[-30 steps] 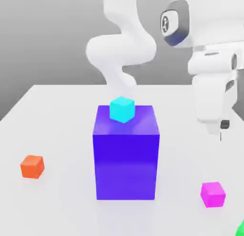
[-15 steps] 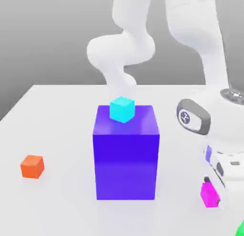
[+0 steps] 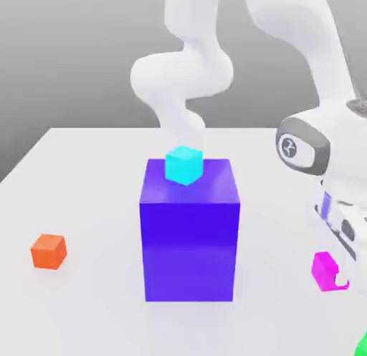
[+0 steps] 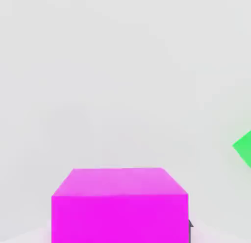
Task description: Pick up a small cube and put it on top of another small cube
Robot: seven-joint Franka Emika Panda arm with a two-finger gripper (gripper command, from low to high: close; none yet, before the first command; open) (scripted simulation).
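Observation:
The small cube (image 3: 324, 270), plain magenta-pink, hangs a little above the table at the exterior view's right, and my gripper (image 3: 331, 273) is shut on it. In the hand view the same small cube (image 4: 120, 205) sits close up between the jaws. An orange cube (image 3: 49, 251) of the same size lies on the table at the exterior view's left. A cyan cube (image 3: 183, 165) rests on top of the big blue-purple block (image 3: 189, 236) in the middle.
A green object (image 3: 362, 345) peeks in at the exterior view's lower right corner, close to the held cube, and the hand view catches the same green object (image 4: 243, 148). The white table (image 3: 86, 168) stretches around the tall block, with the arm's base behind it.
The arm came down from above onto the magenta cube, its jaws closed on it, and the cube now hangs higher than where it lay.

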